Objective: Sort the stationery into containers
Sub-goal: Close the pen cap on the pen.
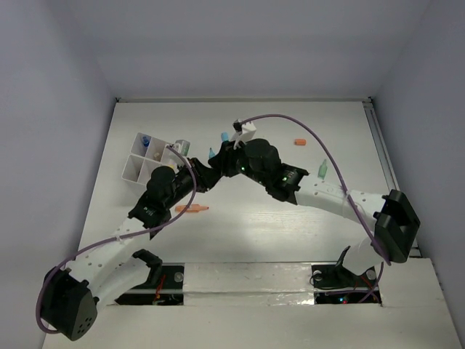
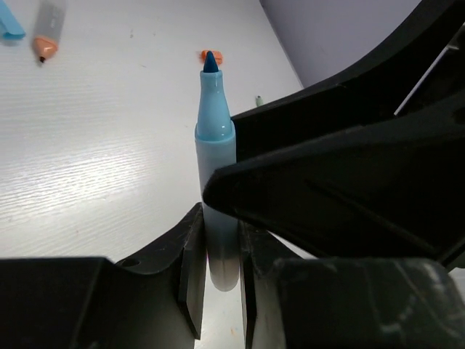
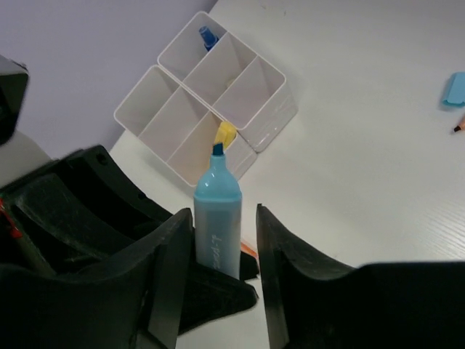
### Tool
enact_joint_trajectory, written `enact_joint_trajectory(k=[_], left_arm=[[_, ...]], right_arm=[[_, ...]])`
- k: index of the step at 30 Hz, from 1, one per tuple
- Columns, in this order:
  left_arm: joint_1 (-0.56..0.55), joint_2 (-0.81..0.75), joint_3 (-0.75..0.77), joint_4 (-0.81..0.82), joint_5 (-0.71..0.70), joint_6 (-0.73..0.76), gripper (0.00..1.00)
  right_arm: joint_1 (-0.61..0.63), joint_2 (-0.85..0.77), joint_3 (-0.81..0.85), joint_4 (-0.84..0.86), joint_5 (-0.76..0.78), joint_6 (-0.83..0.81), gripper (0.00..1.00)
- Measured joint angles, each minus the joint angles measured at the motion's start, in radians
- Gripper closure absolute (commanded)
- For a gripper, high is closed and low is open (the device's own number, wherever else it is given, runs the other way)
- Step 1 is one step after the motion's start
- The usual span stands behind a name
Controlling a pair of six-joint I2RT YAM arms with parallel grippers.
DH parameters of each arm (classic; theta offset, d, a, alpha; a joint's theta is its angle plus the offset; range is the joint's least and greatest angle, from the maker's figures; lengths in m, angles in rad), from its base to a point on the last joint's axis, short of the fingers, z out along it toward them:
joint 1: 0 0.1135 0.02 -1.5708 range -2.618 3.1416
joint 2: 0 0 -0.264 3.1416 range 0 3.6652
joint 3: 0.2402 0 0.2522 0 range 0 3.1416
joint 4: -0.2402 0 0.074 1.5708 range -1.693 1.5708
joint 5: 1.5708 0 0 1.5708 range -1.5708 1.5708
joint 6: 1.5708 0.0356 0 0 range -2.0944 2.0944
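The light-blue plastic highlighter marker (image 2: 216, 138), uncapped, hangs above the mid tabletop (image 2: 87, 145), right of the white divided box (image 3: 272, 109); likely light, stiff, slick, best gripped mid-barrel; left pincer (image 2: 218, 291) clamps its lower barrel; right pincer (image 3: 224, 218) stands apart around it.

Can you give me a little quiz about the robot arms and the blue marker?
1. True or false: the blue marker has its cap on.
2. The pen lying alone on the table by the left arm is: A. purple B. orange C. black
3. Fill in: the ___ arm's fingers touch the marker on both sides.

Key:
1. False, its tip is bare.
2. B
3. left. The left fingers squeeze it, while the right fingers leave a gap on one side.
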Motion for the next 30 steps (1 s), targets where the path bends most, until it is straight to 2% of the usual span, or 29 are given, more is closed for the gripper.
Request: enact_joint_trajectory(k=[3, 9, 14, 17, 21, 25, 27, 30], left_arm=[[-0.002, -0.029, 0.026, -0.076, -0.035, 0.027, 1.00], [-0.004, -0.071, 0.116, -0.240, -0.075, 0.089, 1.00], [-0.004, -0.112, 0.226, -0.357, -0.105, 0.166, 1.00], [-0.004, -0.128, 0.289, -0.402, -0.115, 0.220, 1.00], [-0.004, -0.144, 0.334, -0.418, -0.111, 0.288, 1.00], [-0.004, -0.141, 0.335, -0.423, -0.089, 0.326, 1.00], [0.003, -0.131, 0.335, -0.428, -0.074, 0.339, 1.00], [0.019, -0.127, 0.327, -0.431, -0.049, 0.351, 1.00]], right_arm=[[0.002, -0.001, 0.014, -0.030, -0.015, -0.010, 0.45], [-0.064, -0.053, 0.020, -0.066, -0.126, -0.027, 0.47], [-0.222, -0.040, 0.075, -0.080, -0.236, -0.034, 0.51], [-0.286, 0.077, 0.187, -0.098, -0.256, -0.051, 0.52], [-0.304, 0.282, 0.397, -0.193, -0.232, -0.105, 0.53], [-0.311, 0.597, 0.711, -0.326, -0.175, -0.167, 0.53], [-0.312, 0.757, 0.915, -0.426, -0.135, -0.196, 0.50], [-0.312, 0.929, 1.138, -0.518, -0.080, -0.234, 0.45]])
